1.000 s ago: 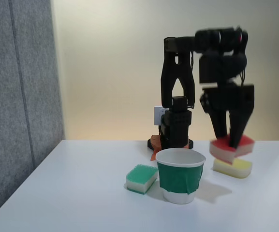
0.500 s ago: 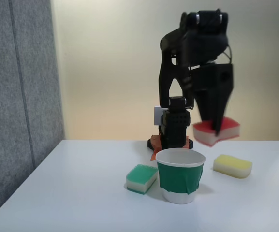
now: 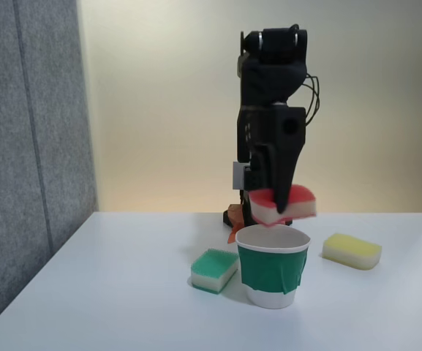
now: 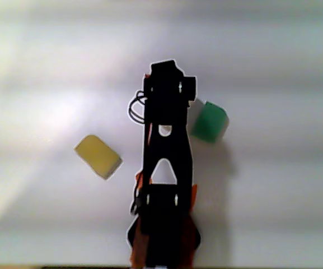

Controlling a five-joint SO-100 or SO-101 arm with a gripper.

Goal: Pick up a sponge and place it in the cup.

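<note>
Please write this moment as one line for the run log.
phase: carry | end effector: shut on sponge | sponge: above cup, not inside | next: lower, release

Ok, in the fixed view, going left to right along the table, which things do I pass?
Green-topped sponge → cup, with the red sponge held in the gripper just above its rim → yellow sponge.

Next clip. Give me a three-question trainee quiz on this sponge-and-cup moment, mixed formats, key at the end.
1. True or false: the red sponge lies on the table.
2. In the fixed view, which sponge lies left of the cup: A) the green sponge B) the yellow sponge
3. Fill in: the gripper holds the red sponge just above the cup's ____.

Key: 1 false; 2 A; 3 rim.
</note>
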